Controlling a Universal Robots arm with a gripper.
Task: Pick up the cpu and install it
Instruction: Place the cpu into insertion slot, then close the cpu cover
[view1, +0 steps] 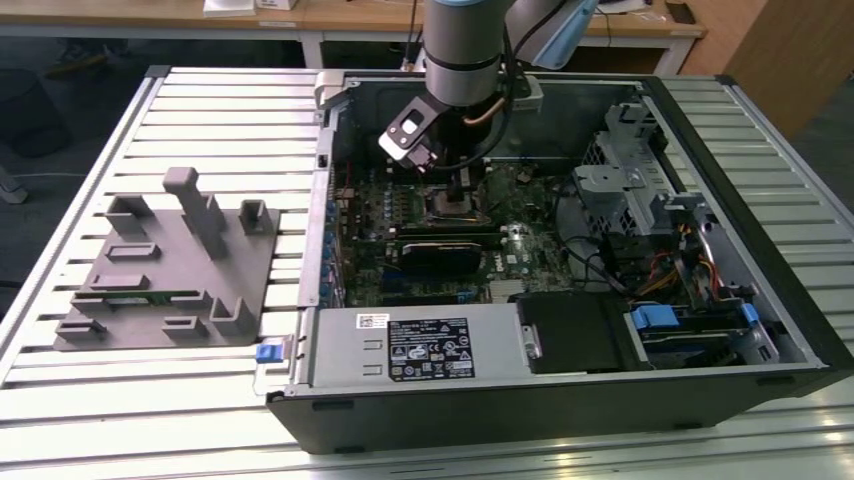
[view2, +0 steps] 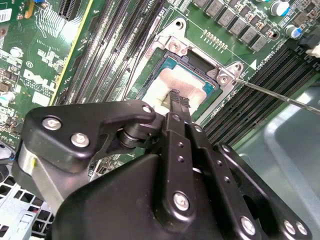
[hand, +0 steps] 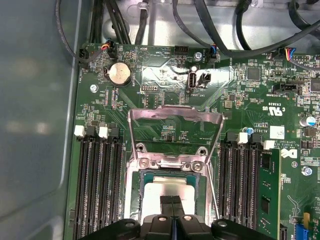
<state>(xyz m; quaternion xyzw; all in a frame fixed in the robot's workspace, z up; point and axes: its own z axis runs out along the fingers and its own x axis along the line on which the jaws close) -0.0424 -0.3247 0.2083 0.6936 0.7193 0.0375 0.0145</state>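
The cpu (view2: 186, 80) lies flat in the socket on the green motherboard (hand: 165, 75), its pale silvery top (hand: 167, 186) showing in both wrist views. My gripper (view2: 177, 98) stands straight over the middle of it. The black fingers (hand: 167, 204) are pressed together, shut with nothing between them, and their tips are at or just above the chip's top. In the exterior view the gripper (view1: 458, 200) reaches down into the open computer case (view1: 561, 400). The socket's metal load plate (hand: 175, 122) is swung up and open.
The thin retention lever (view2: 280, 95) sticks out beside the socket. Black memory slots (hand: 100, 185) flank it on both sides, and a green memory stick (hand: 265, 195) sits in one. A grey plastic holder (view1: 160, 270) lies on the slatted table at the exterior view's left.
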